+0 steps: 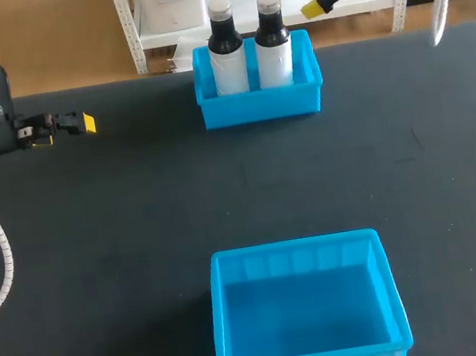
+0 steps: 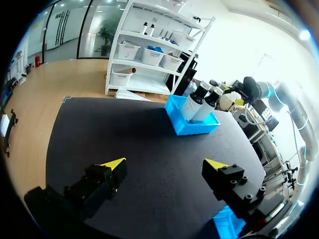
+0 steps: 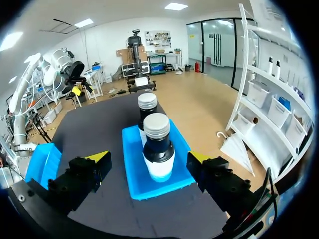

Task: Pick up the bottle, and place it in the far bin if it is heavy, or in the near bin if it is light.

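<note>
R pincer [image 3: 149, 158] spread (bottles [image 3: 157, 145] ahead, far bin [image 3: 130, 170]).

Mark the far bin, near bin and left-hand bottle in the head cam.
far bin [image 1: 261, 107]: head view, on its front wall.
near bin [image 1: 293, 248]: head view, on its far rim.
left-hand bottle [image 1: 229, 70]: head view, on its white label.

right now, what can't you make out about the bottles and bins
Bases of the left bottle and right bottle: hidden by the far bin's wall, every view.
Left bottle, right wrist view: body behind the right bottle.
Near bin: front wall cut off by head view's edge; only a corner in left wrist view.
</note>
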